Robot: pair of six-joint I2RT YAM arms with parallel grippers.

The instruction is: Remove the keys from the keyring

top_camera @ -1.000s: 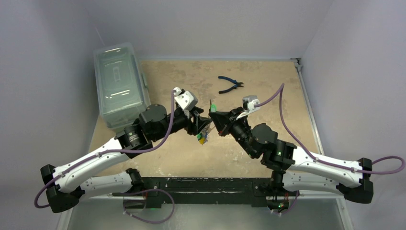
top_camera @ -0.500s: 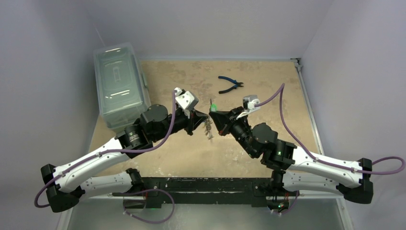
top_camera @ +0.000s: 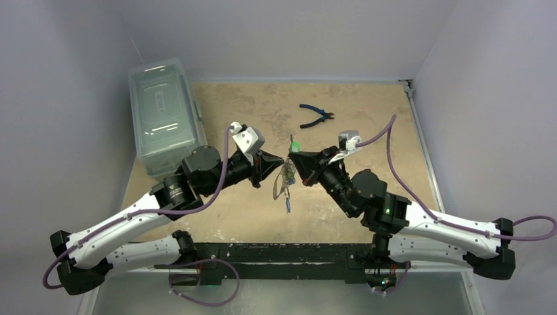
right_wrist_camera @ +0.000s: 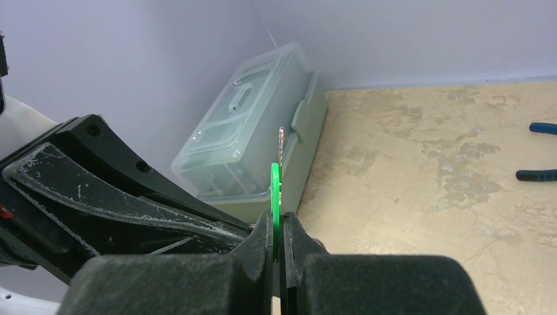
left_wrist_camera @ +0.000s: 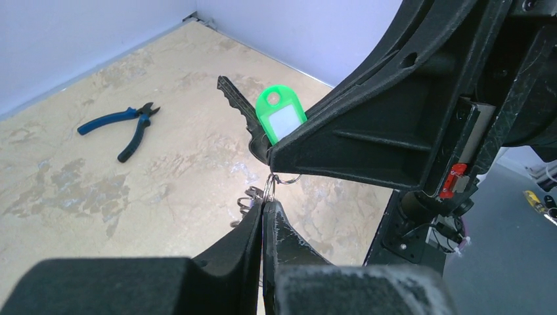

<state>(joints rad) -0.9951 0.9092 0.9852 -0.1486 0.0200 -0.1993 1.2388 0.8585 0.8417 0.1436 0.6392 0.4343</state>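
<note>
Fingers all tightly closed: left fingers (left_wrist_camera: 246, 236) on the keyring (left_wrist_camera: 270, 189), right fingers (right_wrist_camera: 260, 244) on the green-tagged key (left_wrist_camera: 279, 119).

Left claw (left_wrist_camera: 264, 209) pinches a thin wire ring (left_wrist_camera: 285, 178) under the green-tagged key (left_wrist_camera: 280, 122).

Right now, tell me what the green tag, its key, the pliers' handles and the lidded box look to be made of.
Green tag: smooth, glossy bright green plastic with a white label window.
Key: dark, dull metal with a toothed edge; which alloy is unclear.
Pliers handles: blue plastic or rubber sleeves with a matte look.
Box: clear, slightly frosted plastic; the wall behind it shows through.
</note>
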